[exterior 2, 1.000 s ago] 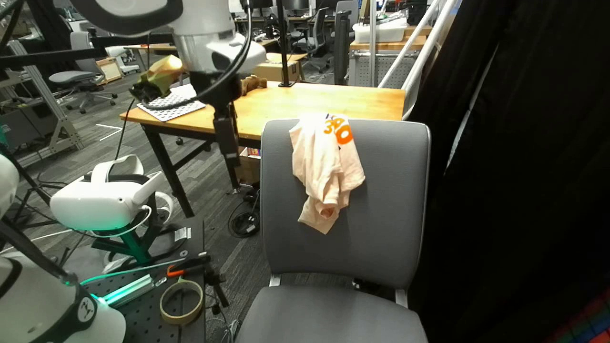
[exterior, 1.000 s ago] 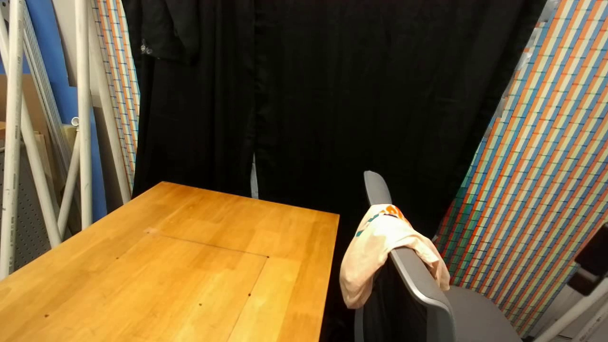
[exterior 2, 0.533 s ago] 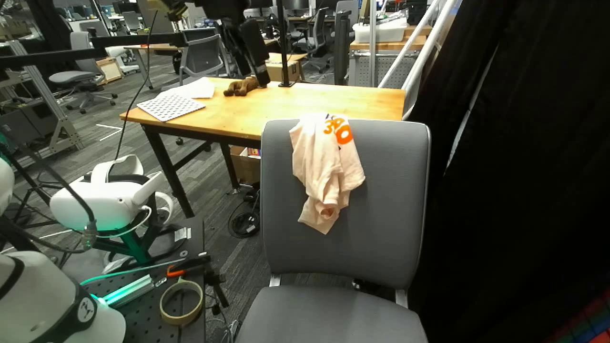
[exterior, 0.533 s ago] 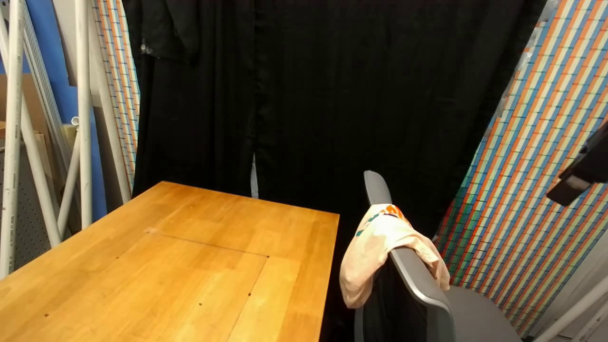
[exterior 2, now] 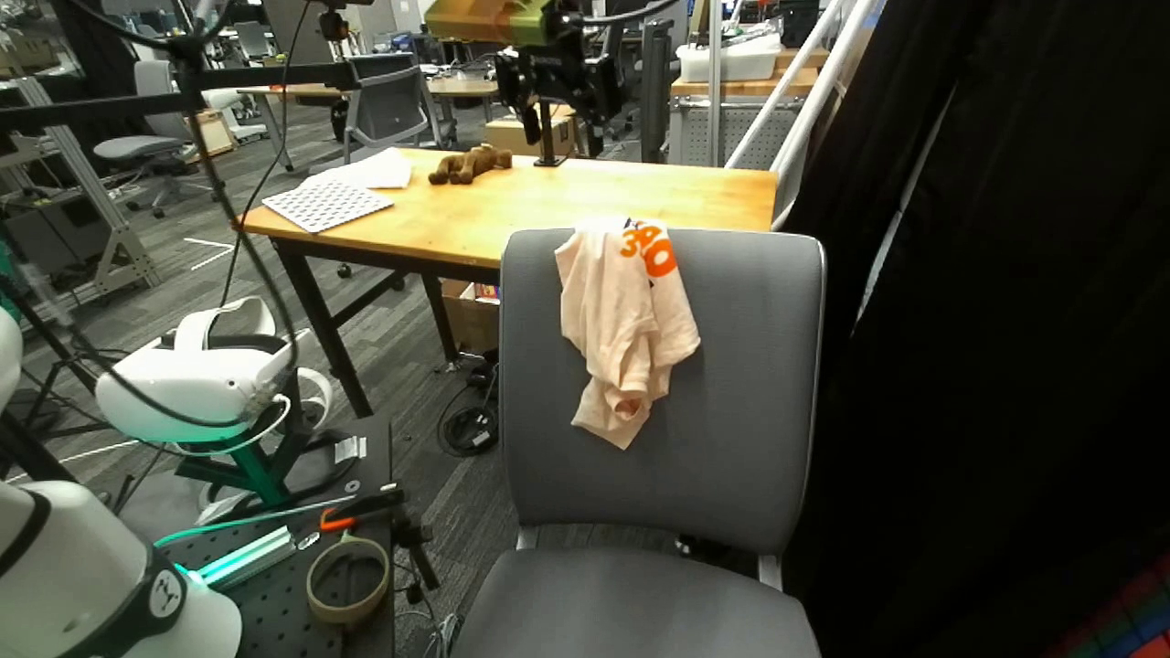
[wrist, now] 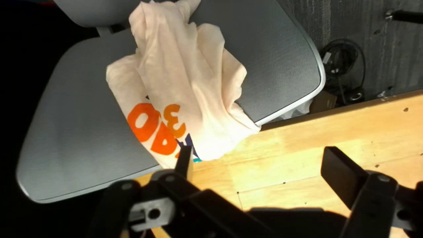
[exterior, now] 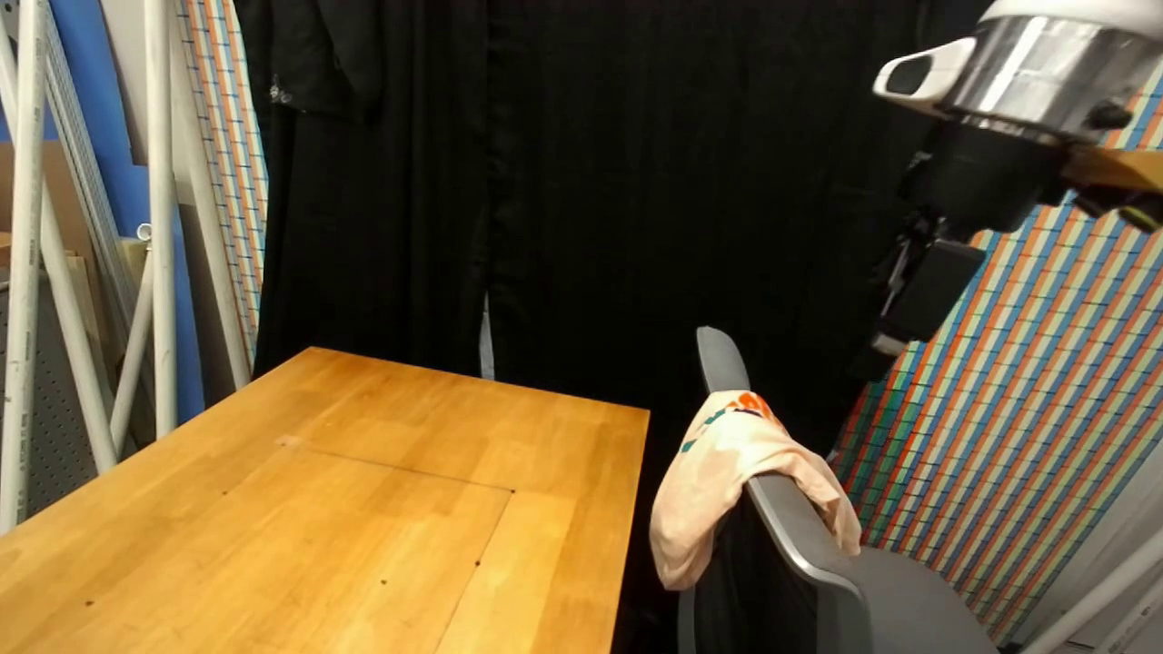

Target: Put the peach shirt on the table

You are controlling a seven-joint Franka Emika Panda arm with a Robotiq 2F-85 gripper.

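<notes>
The peach shirt (exterior: 727, 481) hangs over the top of the grey chair's backrest (exterior 2: 749, 366), with orange and dark lettering near the fold. It shows in both exterior views and in the wrist view (wrist: 178, 76). The wooden table (exterior: 409, 490) stands beside the chair and also shows in the wrist view (wrist: 290, 138). My gripper (wrist: 257, 153) is open with nothing between its fingers. It is in the air above the chair and table edge, apart from the shirt; in an exterior view it hangs up and right of the shirt (exterior: 877, 350).
A brown plush toy (exterior 2: 471, 164) and a white perforated board (exterior 2: 327, 206) lie on the table's far end. A white headset (exterior 2: 192, 388) and a tape roll (exterior 2: 347, 580) are on the black stand near the robot base. A black curtain (exterior: 681, 182) hangs behind.
The arm has swung into view, and my gripper has moved from the side toward the chair, now nearer above the shirt. The shirt, chair and table have not moved.
</notes>
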